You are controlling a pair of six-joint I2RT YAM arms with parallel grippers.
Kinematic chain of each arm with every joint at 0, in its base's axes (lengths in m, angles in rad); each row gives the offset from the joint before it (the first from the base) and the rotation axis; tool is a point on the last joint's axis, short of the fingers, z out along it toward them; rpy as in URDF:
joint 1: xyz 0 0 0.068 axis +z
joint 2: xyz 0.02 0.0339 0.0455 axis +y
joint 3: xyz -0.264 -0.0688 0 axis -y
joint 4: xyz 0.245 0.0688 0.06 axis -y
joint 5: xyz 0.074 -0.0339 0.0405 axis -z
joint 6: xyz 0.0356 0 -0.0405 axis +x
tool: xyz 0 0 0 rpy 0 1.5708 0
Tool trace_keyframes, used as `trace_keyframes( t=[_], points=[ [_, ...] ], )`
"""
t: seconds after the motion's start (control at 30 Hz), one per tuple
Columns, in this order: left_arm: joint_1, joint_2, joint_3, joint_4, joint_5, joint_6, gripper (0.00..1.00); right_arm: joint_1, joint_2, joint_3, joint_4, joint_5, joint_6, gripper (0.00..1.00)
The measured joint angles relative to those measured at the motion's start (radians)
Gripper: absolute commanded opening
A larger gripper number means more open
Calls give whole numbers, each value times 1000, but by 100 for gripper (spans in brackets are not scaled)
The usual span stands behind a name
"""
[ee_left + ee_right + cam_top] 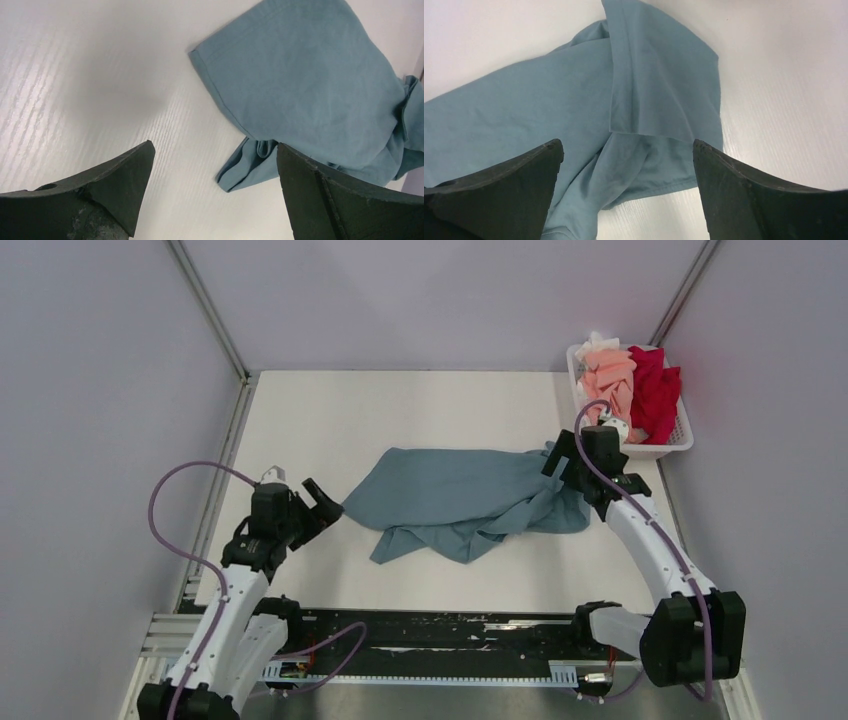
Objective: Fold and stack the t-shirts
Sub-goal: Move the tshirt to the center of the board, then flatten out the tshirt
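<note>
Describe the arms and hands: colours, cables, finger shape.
Left arm and right arm: white shells, black joints, a purple cable looping along each. Left hand and right hand are black, with broad, wedge-shaped matte fingers, the left ones scuffed.

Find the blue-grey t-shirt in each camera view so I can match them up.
Top external: blue-grey t-shirt lies crumpled in the middle of the white table.
Left wrist: the t-shirt is in the upper right.
Right wrist: the t-shirt fills the centre and left.
Shared landmark: the white table, bare beside the shirt in all three views.
</note>
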Motion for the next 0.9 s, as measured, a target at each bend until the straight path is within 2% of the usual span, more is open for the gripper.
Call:
trace_keyframes(
  t=[0.3, 0.6, 0.67, 0.7, 0.73, 0.77, 0.8, 0.83, 0.9],
  points=[
    [0, 381, 12, 169, 65, -24, 99, 2, -162, -59, -14, 26, 37, 100],
    [-49, 716, 156, 261, 80, -44, 87, 2, -230, -141, -23, 20, 63, 100],
    [-69, 767, 190, 280, 79, -50, 78, 2, -244, -151, -23, 19, 64, 100],
    [-78, 787, 203, 291, 79, -53, 67, 2, -249, -155, -23, 17, 64, 100],
    [-85, 806, 213, 300, 79, -58, 60, 2, -254, -158, -22, 15, 64, 100],
    [-90, 824, 223, 309, 82, -61, 47, 2, -256, -160, -22, 10, 64, 100],
    [-94, 844, 231, 319, 83, -64, 40, 2, -261, -164, -21, 0, 64, 100],
    [-96, 866, 241, 327, 87, -65, 20, 2, -264, -166, -22, -14, 63, 100],
    [-101, 911, 261, 345, 97, -57, 1, 2, -272, -170, -17, -65, 58, 100]
  ],
)
